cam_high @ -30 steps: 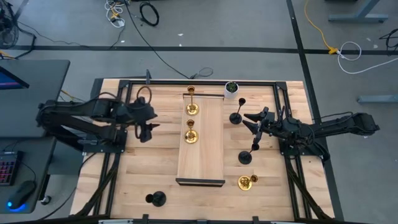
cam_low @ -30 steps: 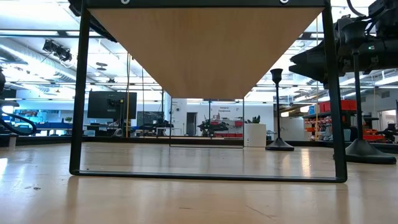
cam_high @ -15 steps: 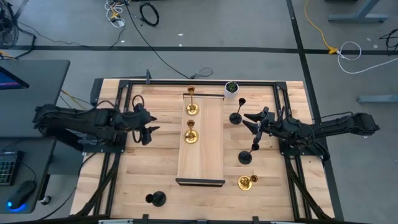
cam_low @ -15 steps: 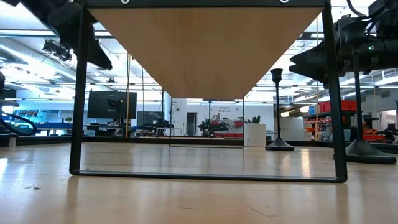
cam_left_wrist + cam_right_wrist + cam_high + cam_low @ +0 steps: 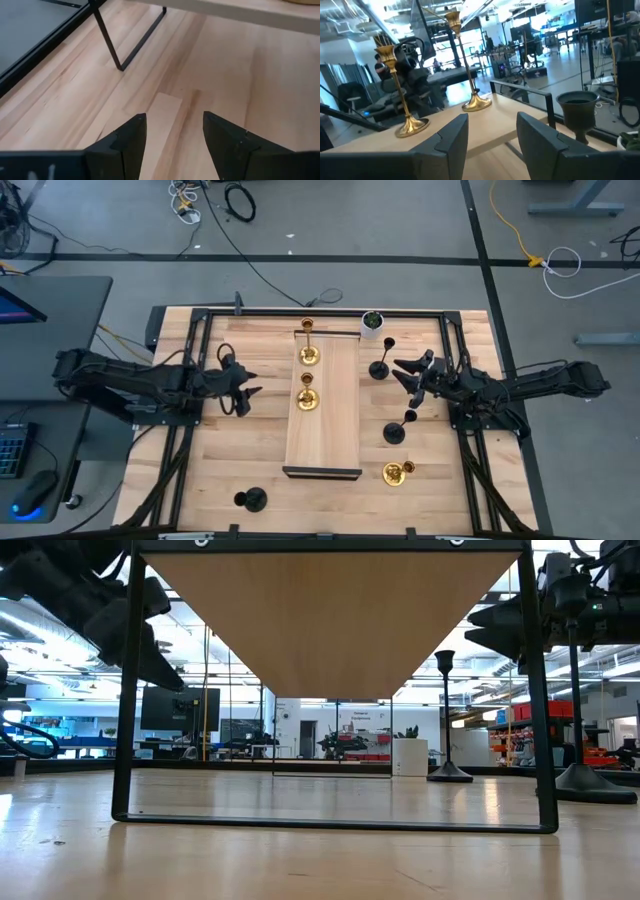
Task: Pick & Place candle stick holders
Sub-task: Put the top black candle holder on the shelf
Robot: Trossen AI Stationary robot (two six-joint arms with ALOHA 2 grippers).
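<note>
On the pale wooden riser shelf with black metal legs [image 5: 325, 415], running down the middle of the butcher-block table [image 5: 250, 450], two shiny brass candle stick holders stand: one near the far end [image 5: 309, 353], one nearer the middle [image 5: 307, 398]. My left gripper [image 5: 243, 390] hangs over bare table just left of the shelf, fingers [image 5: 131, 137] about half open, nothing between them; its wrist view shows planks, one black shelf leg [image 5: 106, 36], the shelf board's edge, the black table frame and a bit of a brass base. My right gripper [image 5: 410, 377] hovers right of the shelf, fingers [image 5: 451, 135] parted and empty, pointed toward the two brass holders on the shelf. Matte black holder with cup top [image 5: 381, 366] stands just beside that gripper on its far side; its cup [image 5: 578, 107] shows in the right wrist view. Second matte black holder [image 5: 397, 430] stands on the table just on the near side of my right gripper. Third brass holder [image 5: 397, 472] sits near the table's near right part. Third black holder [image 5: 250, 500] stands alone at the near left, well apart from both grippers. Small white round pot with green inside [image 5: 371, 322] rests at the far edge.
</note>
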